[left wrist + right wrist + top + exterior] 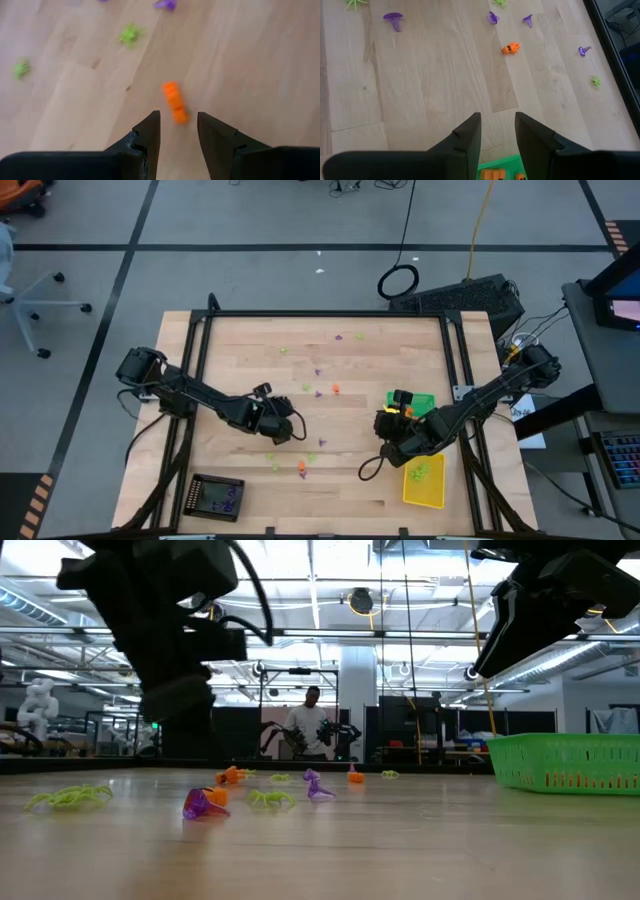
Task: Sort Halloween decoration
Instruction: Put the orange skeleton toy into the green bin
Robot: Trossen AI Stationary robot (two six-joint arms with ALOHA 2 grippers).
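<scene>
Small orange, purple and lime green Halloween decorations lie scattered on the wooden table (330,490). My left gripper (178,119) is open and tipped down over one orange trinket (175,102). The trinket's near end lies between the fingertips, and I see no touch. My right gripper (497,122) is open with nothing between its fingers, hovering at the edge of the green tray (506,164), which holds orange trinkets (492,174). In the high view my left gripper (292,432) is left of centre and my right gripper (392,422) is beside the green tray (424,400).
A yellow tray (423,483) with green trinkets sits near the front right, and a black tray (217,497) at the front left. More trinkets lie between the arms: purple (394,19), orange (510,48), green (130,33). A person (310,725) stands in the room beyond the table.
</scene>
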